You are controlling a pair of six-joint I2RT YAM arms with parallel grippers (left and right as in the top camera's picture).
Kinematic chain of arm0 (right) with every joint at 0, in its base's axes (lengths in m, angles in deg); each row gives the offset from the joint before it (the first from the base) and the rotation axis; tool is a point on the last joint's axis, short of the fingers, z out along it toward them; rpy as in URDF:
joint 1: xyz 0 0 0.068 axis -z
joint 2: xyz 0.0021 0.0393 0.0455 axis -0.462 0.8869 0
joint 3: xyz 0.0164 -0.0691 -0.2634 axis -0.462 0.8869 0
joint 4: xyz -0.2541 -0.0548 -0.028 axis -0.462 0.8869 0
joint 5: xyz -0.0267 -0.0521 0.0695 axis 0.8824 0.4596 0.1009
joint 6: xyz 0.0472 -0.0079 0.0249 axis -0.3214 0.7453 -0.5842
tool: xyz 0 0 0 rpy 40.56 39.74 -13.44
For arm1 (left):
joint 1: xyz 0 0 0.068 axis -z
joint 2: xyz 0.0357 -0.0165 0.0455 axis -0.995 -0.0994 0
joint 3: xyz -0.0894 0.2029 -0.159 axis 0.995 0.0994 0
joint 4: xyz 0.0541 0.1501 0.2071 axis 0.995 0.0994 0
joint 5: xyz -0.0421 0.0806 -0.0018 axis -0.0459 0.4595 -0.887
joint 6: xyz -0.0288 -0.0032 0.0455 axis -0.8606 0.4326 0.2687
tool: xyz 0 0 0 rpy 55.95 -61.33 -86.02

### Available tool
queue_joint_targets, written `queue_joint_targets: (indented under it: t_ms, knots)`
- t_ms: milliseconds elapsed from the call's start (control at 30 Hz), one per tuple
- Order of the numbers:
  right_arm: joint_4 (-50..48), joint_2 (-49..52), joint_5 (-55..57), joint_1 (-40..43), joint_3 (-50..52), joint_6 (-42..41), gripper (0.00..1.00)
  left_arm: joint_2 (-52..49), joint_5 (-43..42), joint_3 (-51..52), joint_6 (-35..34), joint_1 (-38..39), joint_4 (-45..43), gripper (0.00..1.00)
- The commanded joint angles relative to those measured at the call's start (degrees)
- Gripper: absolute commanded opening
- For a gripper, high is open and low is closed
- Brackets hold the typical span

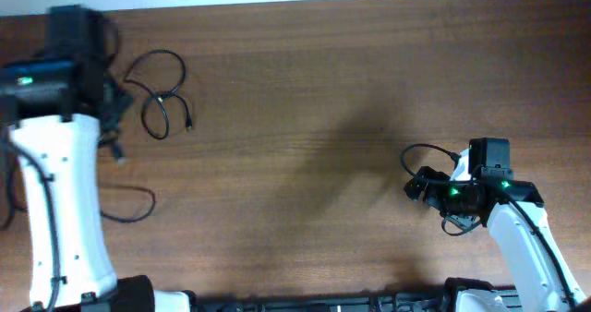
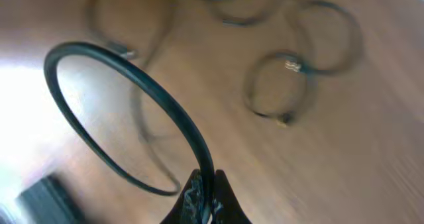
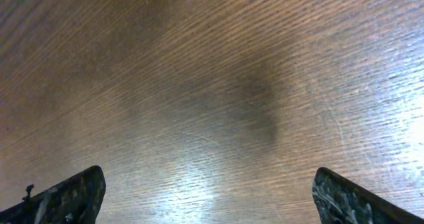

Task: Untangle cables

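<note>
Above the tabletop (image 3: 212, 85), left gripper (image 2: 205, 199) pinches a cable (image 2: 165, 103); right gripper (image 3: 209, 184) gapes.

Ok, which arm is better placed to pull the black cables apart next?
Left. The left hand pinches a thin black cable loop, with the other coiled black cables close by. The right hand hangs open over the wooden table, far off.

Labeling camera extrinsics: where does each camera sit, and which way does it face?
Overhead: above table, looking straight down; left arm and right arm show.
Left wrist: behind left gripper, facing forward-down; shut tips pinch held cable.
Right wrist: behind right gripper, facing bare wood; open fingertips at lower corners.
Shared: overhead and left wrist both seem to show the looped cable.
</note>
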Motion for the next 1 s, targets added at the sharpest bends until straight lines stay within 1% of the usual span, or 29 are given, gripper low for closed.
queue_joint_targets:
  t_ms: [0, 33, 100, 133, 167, 233, 267, 333, 367, 433, 467, 500, 567, 600, 633, 667, 733, 767, 833, 900, 933, 967]
  knots:
    - [-0.02, 0.04, -0.09, -0.42, -0.22, 0.59, 0.99, 0.17, 3.67, 1.11, -14.6, -14.23, 5.99, 0.0]
    - [-0.02, 0.04, -0.09, -0.42, -0.22, 0.59, 0.99, 0.15, 3.76, 1.77, -14.95, -17.53, 5.88, 0.0]
    - [-0.02, 0.04, -0.09, -0.42, -0.22, 0.59, 0.99, 0.09, 6.01, 4.85, -19.89, -24.02, 5.49, 0.0]
    - [-0.02, 0.04, -0.07, -0.42, -0.22, 0.59, 0.99, 0.09, 6.69, 7.39, -22.93, -27.26, 5.25, 0.0]
    - [-0.02, 0.04, -0.09, -0.42, -0.22, 0.59, 0.99, 0.09, 6.82, 10.45, -24.57, -30.67, 3.98, 0.0]
    - [-0.02, 0.04, -0.09, -0.42, -0.22, 0.59, 0.99, 0.09, 6.78, 15.56, -24.72, -34.36, -0.52, 0.0]
    - [-0.02, 0.04, -0.07, -0.42, -0.22, 0.59, 0.99, 0.09, 6.8, 20.9, -24.59, -36.79, -6.19, 0.0]
    - [-0.02, 0.04, -0.09, -0.42, -0.22, 0.61, 0.99, 0.09, 6.78, 28.52, -22.08, -38.82, -15.45, 0.03]
    - [-0.02, 0.04, -0.09, -0.42, -0.22, 0.59, 0.99, 0.07, 6.78, 30.6, -21.33, -39.12, -18.14, 0.07]
    - [-0.02, 0.04, -0.09, -0.42, -0.22, 0.59, 0.99, 0.04, 6.34, 35.32, -21.2, -39.36, -23.89, 0.22]
    - [-0.02, 0.04, -0.09, -0.42, -0.22, 0.59, 0.99, -0.09, 5.66, 36.96, -21.11, -39.36, -25.62, 0.24]
    - [-0.02, 0.04, -0.09, -0.42, -0.22, 0.59, 0.99, -0.11, 4.11, 38.69, -19.21, -39.36, -28.11, 0.27]
    - [-0.02, 0.04, -0.09, -0.42, -0.22, 0.59, 0.99, -0.11, -1.75, 41.33, -10.86, -39.36, -35.41, 0.32]
    - [-0.02, 0.04, -0.07, -0.42, -0.22, 0.59, 0.99, -0.11, -4.66, 41.72, -7.23, -39.36, -37.48, 0.39]
    - [-0.02, 0.04, -0.07, -0.42, -0.22, 0.59, 0.99, -0.11, -6.69, 41.72, -6.08, -39.36, -37.62, 0.54]
    - [-0.02, 0.04, -0.09, -0.42, -0.22, 0.61, 0.99, -0.11, -9.31, 41.72, -5.97, -39.36, -36.41, 0.82]
    - [-0.02, 0.04, -0.09, -0.42, -0.22, 0.59, 0.99, -0.11, -12.96, 41.72, -5.99, -39.36, -32.83, 0.97]
    - [-0.02, 0.04, -0.09, -0.42, -0.22, 0.59, 0.98, -0.11, -13.9, 41.72, -5.99, -39.36, -29.46, 0.99]
    - [-0.02, 0.04, -0.09, -0.42, -0.22, 0.59, 0.99, -0.11, -13.77, 41.72, -6.03, -39.41, -22.82, 0.99]
    - [-0.02, 0.04, -0.09, -0.42, -0.22, 0.59, 0.99, -0.09, -13.18, 41.7, -6.01, -39.93, -18.56, 0.99]
    - [-0.02, 0.04, -0.09, -0.42, -0.22, 0.59, 0.99, -0.04, -12.66, 41.7, -5.99, -40.44, -16.9, 0.99]
    - [-0.02, 0.04, -0.09, -0.42, -0.22, 0.59, 0.99, 0.07, -11.63, 41.27, -5.99, -42.01, -12.76, 0.99]
